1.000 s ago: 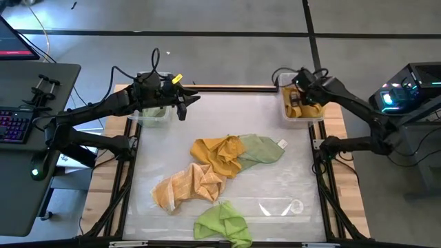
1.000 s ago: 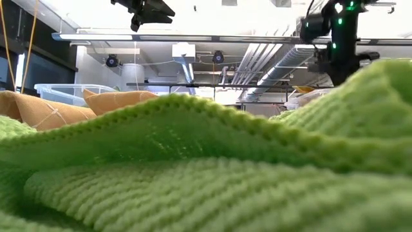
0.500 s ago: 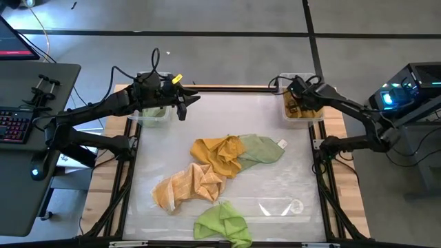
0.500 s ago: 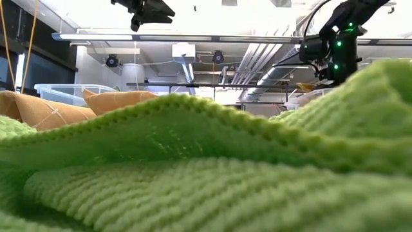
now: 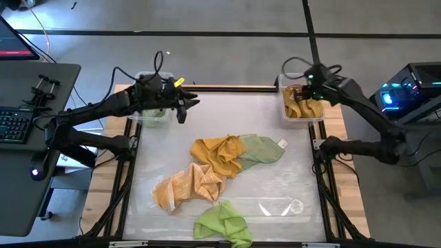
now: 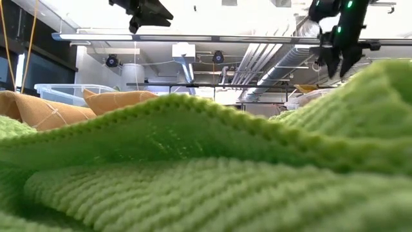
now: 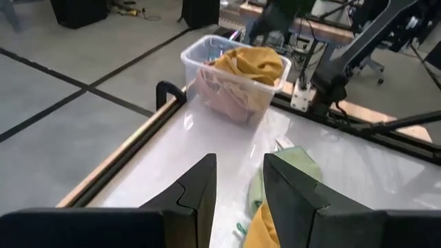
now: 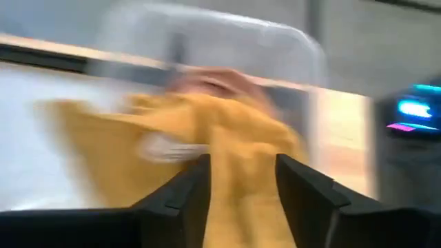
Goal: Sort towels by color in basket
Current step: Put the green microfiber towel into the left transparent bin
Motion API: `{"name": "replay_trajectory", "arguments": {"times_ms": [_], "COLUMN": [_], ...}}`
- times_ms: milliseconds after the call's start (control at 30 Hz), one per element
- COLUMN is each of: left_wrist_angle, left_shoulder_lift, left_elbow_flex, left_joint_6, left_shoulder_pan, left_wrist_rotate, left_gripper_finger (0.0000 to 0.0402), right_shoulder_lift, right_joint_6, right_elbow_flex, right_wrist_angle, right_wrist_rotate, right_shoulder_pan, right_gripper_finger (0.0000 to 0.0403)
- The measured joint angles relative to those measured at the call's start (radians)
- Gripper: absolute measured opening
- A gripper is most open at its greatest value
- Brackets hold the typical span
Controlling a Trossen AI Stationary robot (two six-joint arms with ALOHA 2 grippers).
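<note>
Loose towels lie on the white table: a mustard yellow one (image 5: 216, 154) overlapping a pale sage green one (image 5: 262, 147), an orange-tan one (image 5: 187, 186), and a lime green one (image 5: 222, 223) at the near edge, which fills the low view (image 6: 193, 174). Another mustard towel (image 5: 301, 107) lies in the clear bin (image 5: 321, 118) at the far right, on a pinkish towel (image 7: 220, 86). My right gripper (image 5: 308, 89) (image 8: 242, 162) hangs open above that bin, touching nothing. My left gripper (image 5: 182, 110) (image 7: 240, 162) is open and raised by the far-left bin (image 5: 153, 118).
A wooden rail (image 5: 234, 87) runs along the table's far edge between the two bins. A clear flat plastic piece (image 5: 282, 205) lies near the front right. A desk with a keyboard (image 5: 14, 124) stands off the table's left side.
My right gripper dipped down into the far-right bin, then rose clear above it. The mustard towel stays in the bin.
</note>
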Motion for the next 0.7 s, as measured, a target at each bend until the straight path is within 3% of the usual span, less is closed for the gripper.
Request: {"name": "replay_trajectory", "arguments": {"times_ms": [100,200,367,500,700], "left_wrist_angle": [-0.016,-0.019,-0.016,-0.010,-0.007], "left_shoulder_lift": [0.008,0.024,0.071,0.116,0.156], "left_elbow_flex": [0.000,0.000,0.000,0.000,0.000], "left_joint_6": [0.010,0.035,0.051,0.050,0.050], "left_shoulder_pan": [-0.022,-0.052,-0.090,-0.109,-0.142], "left_wrist_rotate": [-0.024,-0.055,-0.064,-0.063,-0.059], "left_gripper_finger": [0.0106,0.0106,0.0106,0.0106,0.0106], "right_shoulder_lift": [-0.066,-0.114,-0.115,-0.034,0.188], "right_joint_6": [-0.001,0.004,-0.028,-0.039,-0.118], "right_elbow_flex": [0.012,0.012,0.013,0.013,0.013], "right_wrist_angle": [0.085,0.172,0.247,0.252,0.233], "right_wrist_rotate": [-0.177,-0.264,-0.283,-0.277,-0.298], "right_shoulder_pan": [0.025,0.125,0.400,0.607,0.749], "right_gripper_finger": [0.0179,0.0183,0.0179,0.0179,0.0178]}}
